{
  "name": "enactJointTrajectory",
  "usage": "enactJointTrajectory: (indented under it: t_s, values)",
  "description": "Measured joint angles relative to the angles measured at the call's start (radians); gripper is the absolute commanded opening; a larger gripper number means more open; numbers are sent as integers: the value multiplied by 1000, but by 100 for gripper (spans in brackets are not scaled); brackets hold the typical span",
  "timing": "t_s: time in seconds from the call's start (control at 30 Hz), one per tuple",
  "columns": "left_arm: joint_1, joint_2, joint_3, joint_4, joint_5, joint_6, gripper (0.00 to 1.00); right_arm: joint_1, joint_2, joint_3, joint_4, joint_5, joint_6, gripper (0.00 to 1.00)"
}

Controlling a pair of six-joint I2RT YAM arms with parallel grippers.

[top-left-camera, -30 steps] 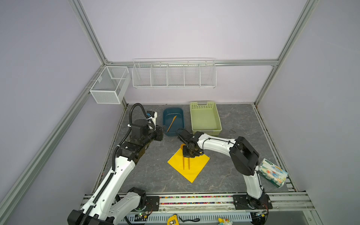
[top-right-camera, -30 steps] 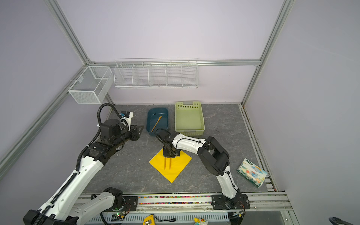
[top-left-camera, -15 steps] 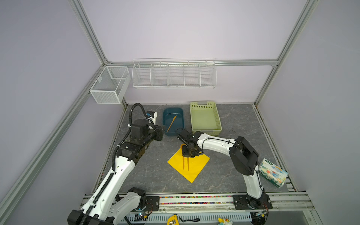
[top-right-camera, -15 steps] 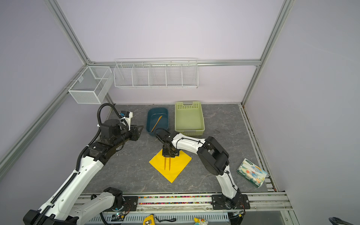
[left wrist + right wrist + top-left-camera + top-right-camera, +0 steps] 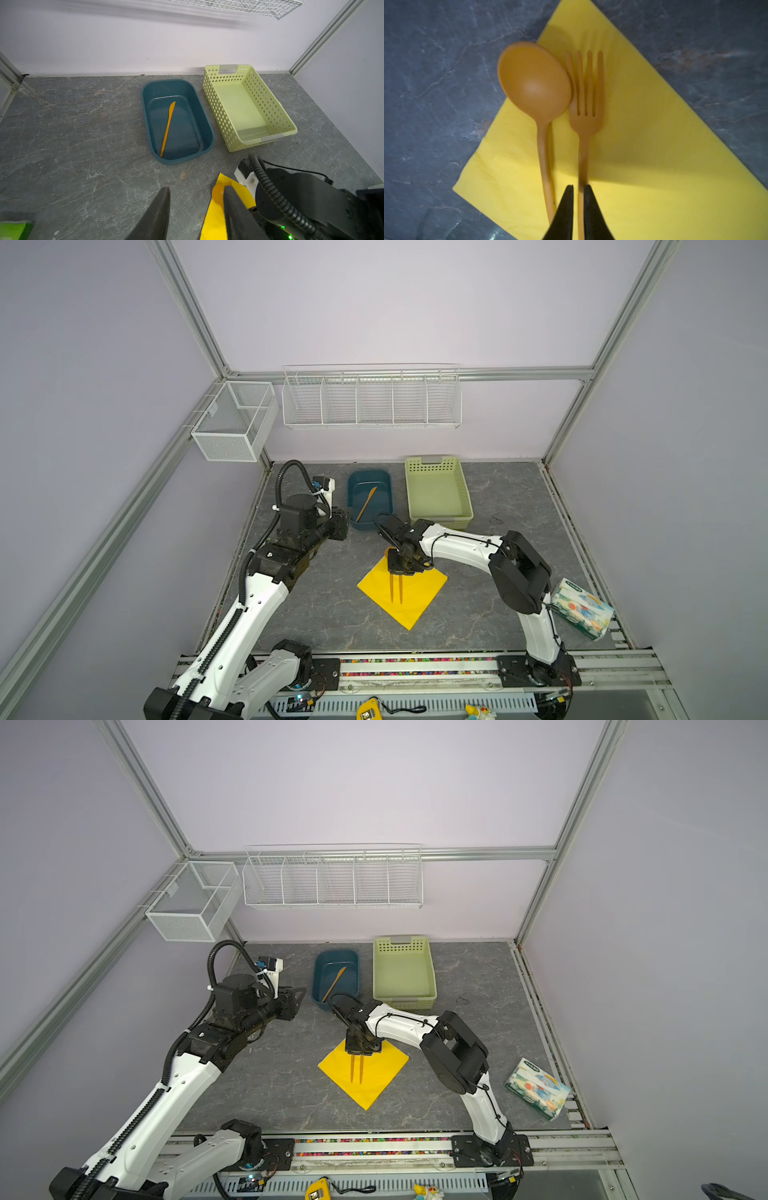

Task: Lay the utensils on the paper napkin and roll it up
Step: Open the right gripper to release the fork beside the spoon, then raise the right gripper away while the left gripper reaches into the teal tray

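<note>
The grey counter (image 5: 498,497) is walled at the back and both sides. In both top views it has wide bare stretches at lower left and at right. A green basket (image 5: 436,493) and a blue tub (image 5: 370,497) sit side by side at upper centre, and a tissue pack (image 5: 582,614) sits at the right rim. The paper napkin (image 5: 415,601) lies flat at centre, its edges free all round. On it lie the spoon (image 5: 534,85), its bowl overhanging one edge, and the fork (image 5: 586,116) against that bowl. My right wrist hides both heads from above. The thin straight piece (image 5: 168,128) lies in the tub. My right end effector (image 5: 578,186) straddles the blurred fork handle with its fingers nearly together, and I cannot tell whether they pinch it. My left end effector (image 5: 196,188) stands apart and empty beside the tub's lower left corner.
</note>
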Motion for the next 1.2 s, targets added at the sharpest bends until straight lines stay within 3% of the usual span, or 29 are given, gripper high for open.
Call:
enactJointTrajectory:
  t_s: [0.47, 0.7, 1.2]
  values:
    - [0, 1, -1, 0, 0, 0, 43, -1, -10, 0, -3, 1, 0, 22]
    - [0, 33, -1, 0, -8, -12, 44, -20, -126, -30, 26, 1, -16, 24]
    - [0, 316, 204, -121, -60, -89, 43, -156, -346, -205, 96, 5, -72, 24]
